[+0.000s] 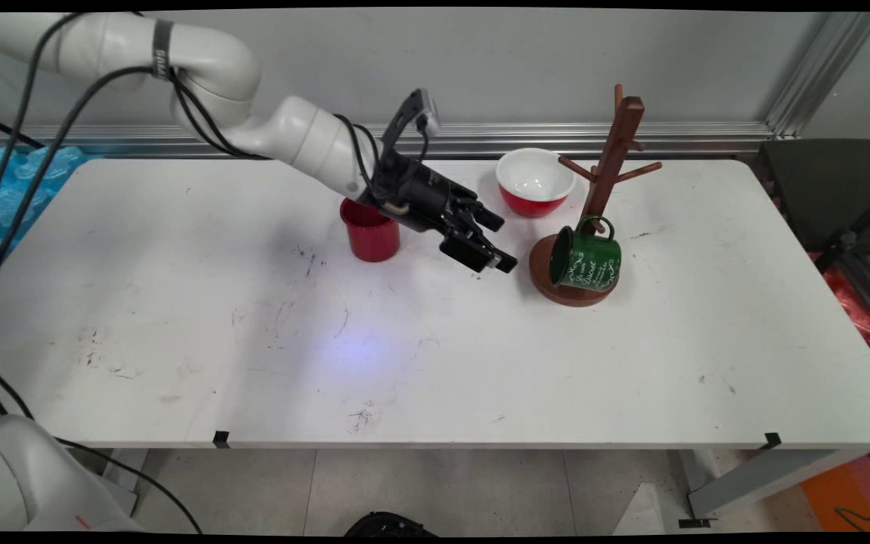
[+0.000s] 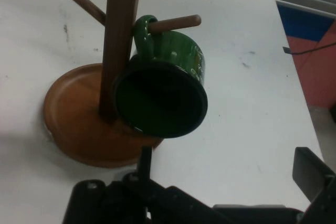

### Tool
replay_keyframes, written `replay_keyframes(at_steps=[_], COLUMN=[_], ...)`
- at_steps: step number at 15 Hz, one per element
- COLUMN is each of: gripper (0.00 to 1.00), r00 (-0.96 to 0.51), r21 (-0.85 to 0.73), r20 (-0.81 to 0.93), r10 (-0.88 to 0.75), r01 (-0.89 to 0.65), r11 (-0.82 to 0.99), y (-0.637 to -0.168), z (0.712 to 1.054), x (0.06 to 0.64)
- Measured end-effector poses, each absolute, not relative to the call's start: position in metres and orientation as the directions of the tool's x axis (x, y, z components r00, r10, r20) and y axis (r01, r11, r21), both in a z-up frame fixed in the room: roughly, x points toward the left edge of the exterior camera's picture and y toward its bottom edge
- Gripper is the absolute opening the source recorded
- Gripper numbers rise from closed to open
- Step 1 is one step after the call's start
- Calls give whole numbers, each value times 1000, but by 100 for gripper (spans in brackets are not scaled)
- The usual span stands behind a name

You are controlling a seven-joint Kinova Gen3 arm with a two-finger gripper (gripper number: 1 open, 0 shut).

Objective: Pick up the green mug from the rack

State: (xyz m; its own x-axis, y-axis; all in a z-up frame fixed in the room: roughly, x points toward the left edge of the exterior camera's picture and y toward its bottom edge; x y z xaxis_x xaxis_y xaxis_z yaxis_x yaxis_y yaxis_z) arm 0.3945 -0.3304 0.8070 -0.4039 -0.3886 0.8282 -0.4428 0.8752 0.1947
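A green enamel mug (image 1: 586, 259) (image 2: 167, 88) hangs by its handle from a low peg of a brown wooden mug tree (image 1: 610, 162) (image 2: 119, 40). Its dark mouth faces my gripper. The tree stands on a round wooden base (image 1: 548, 283) (image 2: 79, 124). My gripper (image 1: 501, 242) hovers just left of the mug and base, a short gap away, open and holding nothing. In the hand view one black finger (image 2: 311, 170) shows at the lower right. The mug fills the middle of that view.
A red cup (image 1: 369, 230) stands upright just behind my wrist. A red bowl (image 1: 535, 181), white inside, sits at the back, close to the left of the tree's post. The table's right edge (image 1: 828, 272) lies beyond the tree.
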Motion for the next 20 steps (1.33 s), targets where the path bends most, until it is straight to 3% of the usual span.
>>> replay_keyframes(at_steps=[20], gripper=[100], r00=[-345], r21=[205], r20=[854], r10=[-388], r01=[-463], r11=[863], y=[-345], z=[761], x=[340])
